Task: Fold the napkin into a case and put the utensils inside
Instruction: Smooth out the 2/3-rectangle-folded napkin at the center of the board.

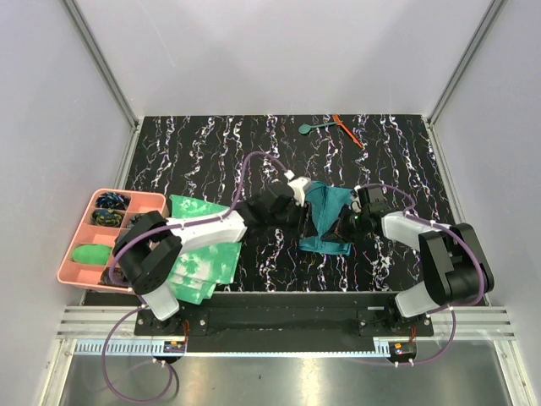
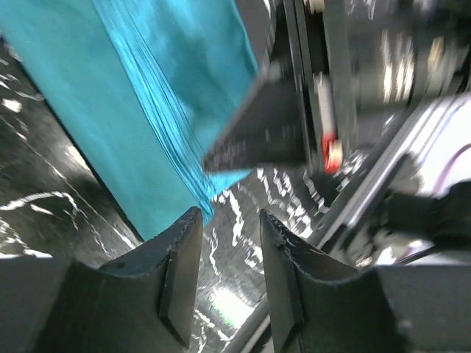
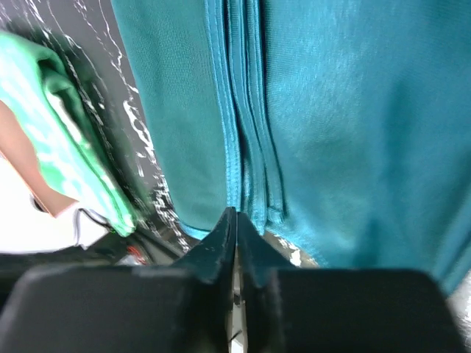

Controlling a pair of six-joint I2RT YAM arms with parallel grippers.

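A: At the middle of the black marbled table, what sits between the two arms?

B: The napkin, dark teal, bunched and folded over on itself. The left gripper is at its 9 o'clock and the right gripper at its 3 o'clock, both close against the cloth.

A: How do the left fingers stand?

B: Spread, with only bare table showing in the gap. In the left wrist view the napkin hangs ahead of them, toward 11 o'clock. Its lowest corner comes down just beside one fingertip and is not between the pads.

A: And the right fingers?

B: Pressed together, pinching the napkin's lower edge. Their tips meet on the stacked hems, which run straight on toward 12 o'clock from the pinch.

A: The utensils?

B: Well apart from the napkin, at its 12 o'clock near the far edge. The teal spoon and the orange-red stick utensil lie side by side.

A: Anything else?

B: A pink compartment tray at 9 o'clock, with tie-dye cloths beside it under the left arm.
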